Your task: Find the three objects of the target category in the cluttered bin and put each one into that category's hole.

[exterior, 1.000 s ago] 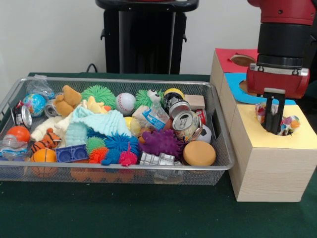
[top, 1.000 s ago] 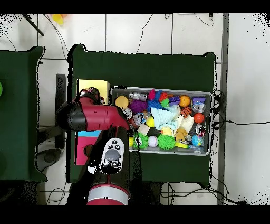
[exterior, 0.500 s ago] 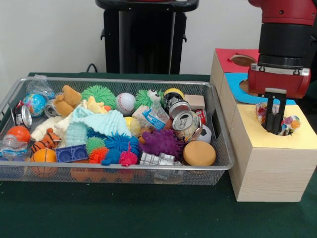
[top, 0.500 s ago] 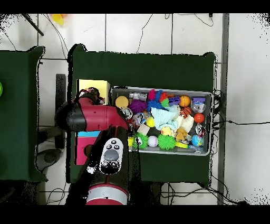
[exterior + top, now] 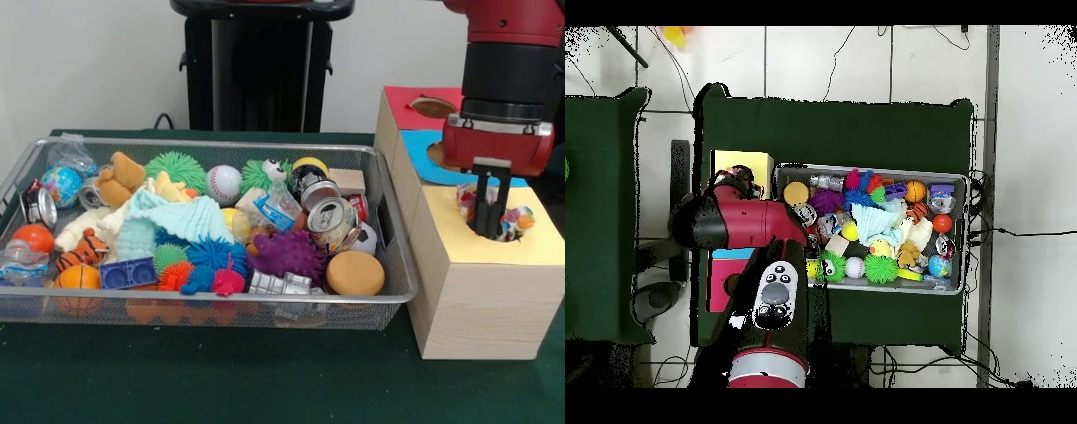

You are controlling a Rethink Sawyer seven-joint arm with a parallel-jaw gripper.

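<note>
Dotted fabric [image 5: 514,220]: bunched in the yellow-surround hole [image 5: 492,231], showing on both sides of the gripper.
Gripper [image 5: 487,230]: tips down inside the hole; whether the fingers are apart or clamped on the fabric cannot be told.
Yellow-topped box [image 5: 481,296]: pale wood, just beside the bin's end.
Bin [image 5: 221,311]: wire mesh, heaped with spiky balls, crushed cans, mint knitted cloth [image 5: 172,221], baseball [image 5: 223,183].
Blue and red tops: behind the yellow box.

No legible text, label or number anywhere.
</note>
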